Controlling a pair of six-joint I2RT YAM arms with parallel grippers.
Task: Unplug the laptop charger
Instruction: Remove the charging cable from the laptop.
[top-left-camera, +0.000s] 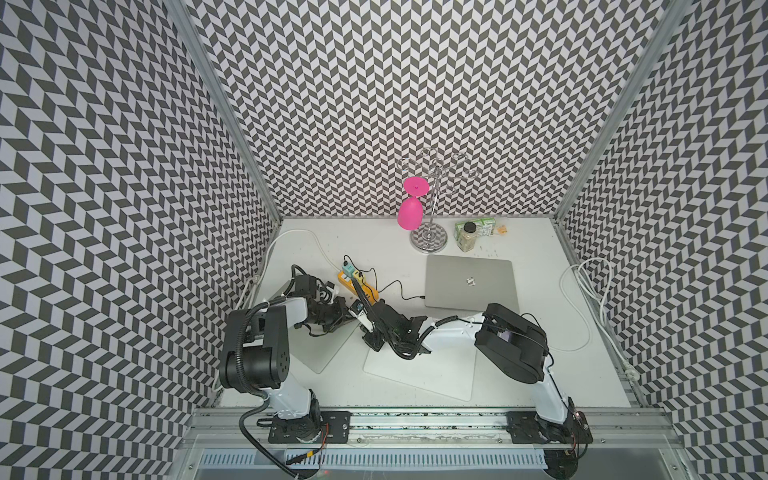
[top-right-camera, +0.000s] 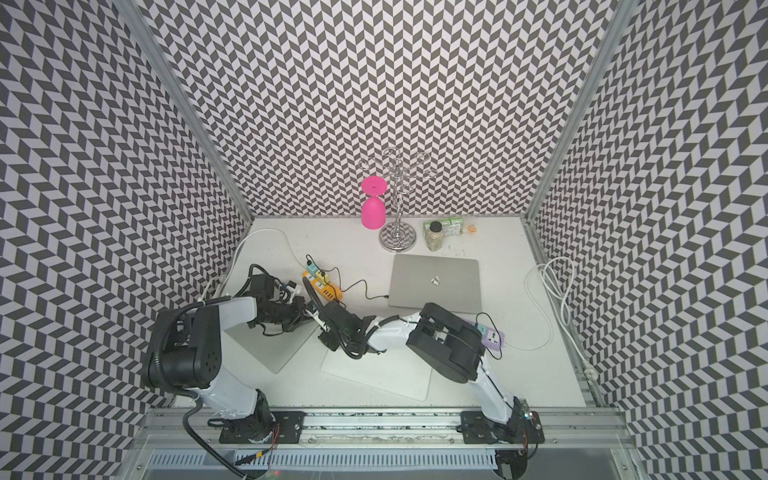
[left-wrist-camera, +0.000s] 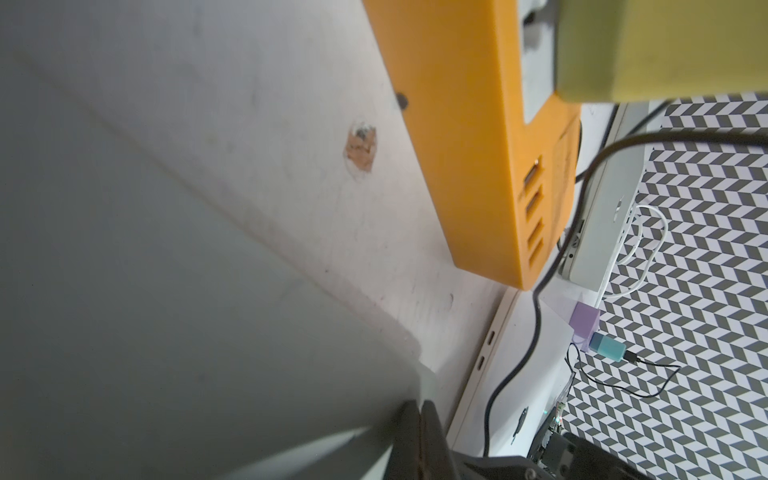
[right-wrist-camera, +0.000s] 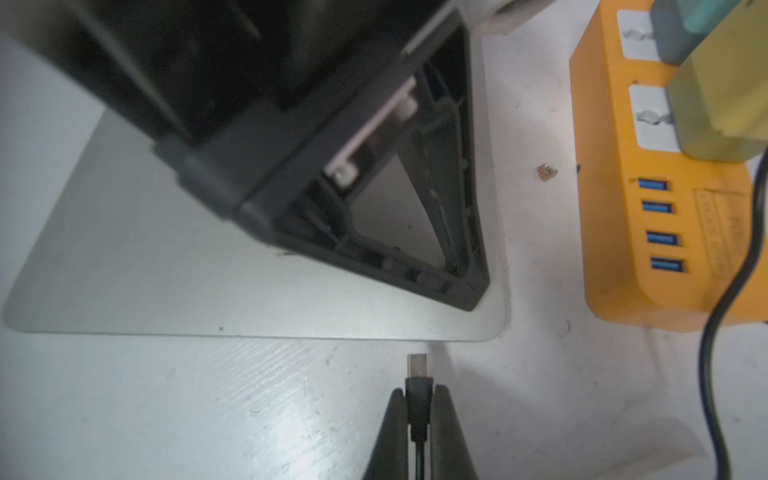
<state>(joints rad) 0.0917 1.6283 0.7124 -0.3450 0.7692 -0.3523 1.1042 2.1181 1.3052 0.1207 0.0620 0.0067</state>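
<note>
The right hand (right-wrist-camera: 419, 390) is clamped on the black body of the charger connector (right-wrist-camera: 418, 380). The metal tip (right-wrist-camera: 417, 362) projects bare beyond the fingertips. The connector lies in line with the fingers and points straight at the edge of the near laptop (right-wrist-camera: 166, 270), close to its corner. A small gap separates tip and edge; they do not touch. On this evidence the plug is judged to be already out of its port. The coming move therefore turns on this one axis: withdraw straight back along the connector's length, away from the laptop edge, without swinging sideways toward the orange power strip (right-wrist-camera: 615, 232) just beside it. The right arm has the connector; the left arm has no claim on it. The left hand (left-wrist-camera: 419, 419) has its fingers together and holds nothing. In the right wrist view it sits over the near laptop's lid and appears to press on it as a brace, though contact cannot be confirmed. Count of items on the tabletop (top-left-camera: 519, 365): three closed silver laptops, namely the near one, a centre laptop (top-left-camera: 419, 370) and a rear laptop (top-left-camera: 469, 286), which a thin black lead (top-left-camera: 401, 284) reaches at its edge. There are also two power strips, the orange one and a purple strip (top-right-camera: 492, 336). The orange strip carries two adapters, a yellow-green adapter (right-wrist-camera: 723, 104) and a teal adapter (top-left-camera: 349, 270), plus four blue USB ports (right-wrist-camera: 660, 224).
</note>
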